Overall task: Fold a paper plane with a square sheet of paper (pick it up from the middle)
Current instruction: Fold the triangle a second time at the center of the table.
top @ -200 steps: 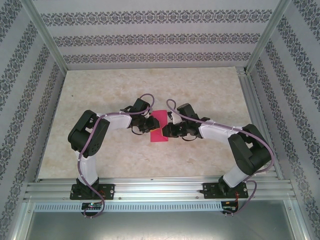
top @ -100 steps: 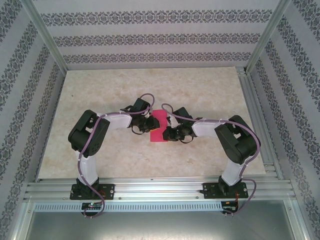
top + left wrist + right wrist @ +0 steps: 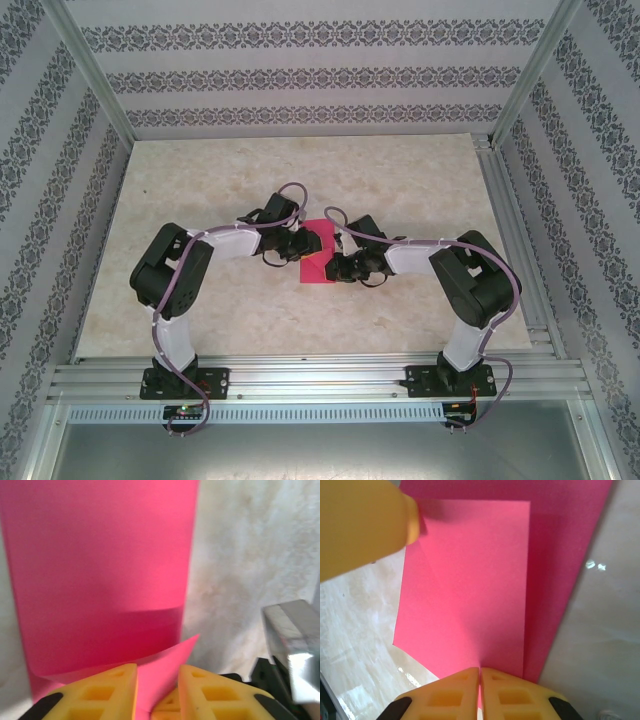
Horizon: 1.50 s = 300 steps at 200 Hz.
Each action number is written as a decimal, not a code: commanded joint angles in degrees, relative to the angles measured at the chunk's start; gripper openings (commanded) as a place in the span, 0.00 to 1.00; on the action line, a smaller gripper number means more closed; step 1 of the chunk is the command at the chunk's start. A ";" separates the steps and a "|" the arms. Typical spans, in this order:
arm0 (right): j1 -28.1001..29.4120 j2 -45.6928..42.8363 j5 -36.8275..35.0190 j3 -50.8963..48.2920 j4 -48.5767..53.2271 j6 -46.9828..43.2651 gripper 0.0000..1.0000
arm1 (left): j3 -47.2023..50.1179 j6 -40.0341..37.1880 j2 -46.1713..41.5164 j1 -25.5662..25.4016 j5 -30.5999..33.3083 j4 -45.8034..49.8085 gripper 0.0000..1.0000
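Note:
The square sheet of paper (image 3: 320, 240) is bright pink and folded into a narrower strip, lying mid-table between both arms. In the left wrist view the sheet of paper (image 3: 100, 570) runs away from me. One raised corner flap lies in the gap between my left gripper's (image 3: 157, 685) yellow fingers, which stand apart without pinching it. My right gripper (image 3: 480, 680) is shut on the near edge of the sheet of paper (image 3: 470, 590), lifting its upper layer. From above, the left gripper (image 3: 300, 250) and right gripper (image 3: 337, 266) meet at the paper from either side.
The marble-patterned table (image 3: 400, 180) has free room all around the paper. Patterned walls close in the back and sides, and an aluminium rail (image 3: 320, 378) runs along the near edge. A left fingertip (image 3: 365, 525) looms at the upper left of the right wrist view.
The right arm has folded its elbow in and lowered its gripper toward the paper. The left arm has shifted slightly. The paper's top layer has lifted.

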<state>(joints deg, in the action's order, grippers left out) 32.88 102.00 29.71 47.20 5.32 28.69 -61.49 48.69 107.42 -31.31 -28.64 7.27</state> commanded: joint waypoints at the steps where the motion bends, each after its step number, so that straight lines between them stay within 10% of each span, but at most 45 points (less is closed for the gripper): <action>1: -0.10 1.45 -1.55 -1.67 0.55 0.23 0.11 | 3.02 4.36 -1.85 -0.75 -3.70 -7.31 0.27; 300: -0.19 0.29 -0.57 0.29 2.59 0.34 0.12 | 1.00 -3.55 5.42 3.53 3.41 -2.00 0.25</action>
<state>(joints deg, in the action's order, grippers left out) 32.86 102.00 30.06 46.94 4.54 28.67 -59.83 46.74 110.50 -29.19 -27.92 4.38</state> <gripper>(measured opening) 0.112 0.246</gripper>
